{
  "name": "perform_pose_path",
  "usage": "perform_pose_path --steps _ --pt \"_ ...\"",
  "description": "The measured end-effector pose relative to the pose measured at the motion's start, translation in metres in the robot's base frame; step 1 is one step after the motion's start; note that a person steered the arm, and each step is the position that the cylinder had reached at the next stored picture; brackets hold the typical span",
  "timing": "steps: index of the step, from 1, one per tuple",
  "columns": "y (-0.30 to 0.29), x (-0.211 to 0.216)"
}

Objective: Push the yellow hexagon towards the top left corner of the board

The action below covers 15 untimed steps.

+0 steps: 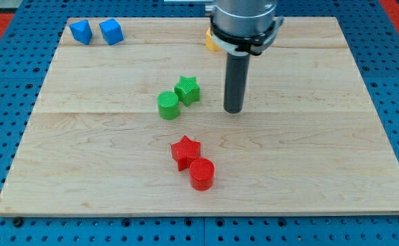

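Our tip [234, 111] is resting on the worktop [309, 157], beside the green star [187, 89] and green cylinder [168, 105]. We carry no claw. The yellow hexagon [211, 41] is peeking out behind our arm at the view's top.

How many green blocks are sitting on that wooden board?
2: a green cylinder and a green star, touching near the board's middle. The arm could hide more behind it.

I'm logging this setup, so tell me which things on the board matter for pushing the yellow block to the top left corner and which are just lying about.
Part of the job:
yellow block, mostly hidden behind the arm, shape unclear
my tip, right of the green star
board

Just lying about:
two blue blocks
green star
green cylinder
red star
red cylinder
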<state>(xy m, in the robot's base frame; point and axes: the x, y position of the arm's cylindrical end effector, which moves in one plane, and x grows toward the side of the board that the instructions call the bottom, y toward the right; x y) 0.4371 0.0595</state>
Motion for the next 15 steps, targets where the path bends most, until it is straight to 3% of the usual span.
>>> perform_pose_path --steps 2,3,4,6,7,9,11,14,15 --pt "0.0 -0.013" --pt "-0.017 -0.04" --pt "-0.076 -0.07" --pt "-0.081 -0.116" --pt "-0.137 -0.139" --pt "-0.283 -0.137" --pt "-0.364 -0.141" --pt "-0.362 -0.187" --pt "-0.325 -0.201"
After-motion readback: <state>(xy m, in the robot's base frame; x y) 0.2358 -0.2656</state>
